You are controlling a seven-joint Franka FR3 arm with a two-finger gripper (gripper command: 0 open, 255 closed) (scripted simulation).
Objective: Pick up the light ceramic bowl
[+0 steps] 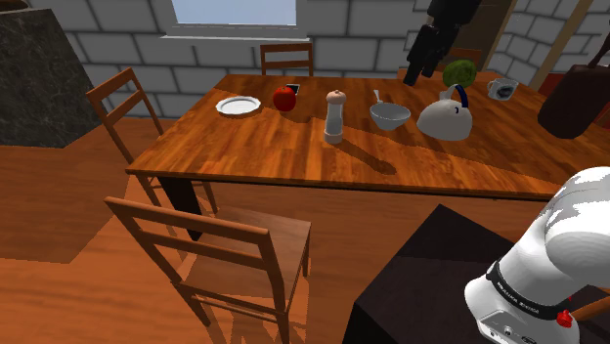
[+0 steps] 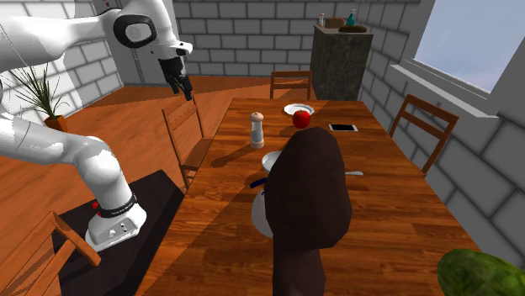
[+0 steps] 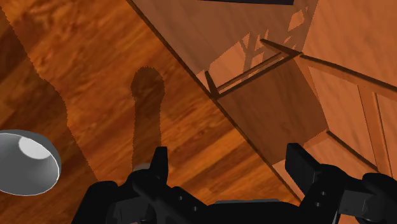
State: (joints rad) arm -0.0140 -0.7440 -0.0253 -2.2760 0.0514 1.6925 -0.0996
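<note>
**Shoulder view shows a reach not yet lined up**

The wooden tabletop (image 1: 293, 161) carries everything. The white arm (image 2: 59, 151) holds its end effector (image 1: 418, 73) high above the tabletop, near its edge. In the wrist view the two black fingers (image 3: 159, 162) stand wide apart with nothing between them. The pale grey bowl (image 1: 390, 115) sits upright on the tabletop between the white kettle (image 1: 445, 120) and the pepper mill (image 1: 335, 115), apart from both. In the wrist view it lies off to one side of the fingers, not between them.

The step in hand looks like the approach. To do it well, the end effector should probably shift sideways until one finger is over the bowl's hollow and the other is outside its wall. It could then descend straight and pinch the rim. The kettle stands near enough that a wide sweep could knock it.

Counted in the shoulder view: one tabletop, at least four chairs (image 1: 220, 256), one kettle, one bowl, one pepper mill, one white plate (image 1: 238, 105), one mug (image 1: 502, 89) and one red apple (image 1: 284, 98).
</note>
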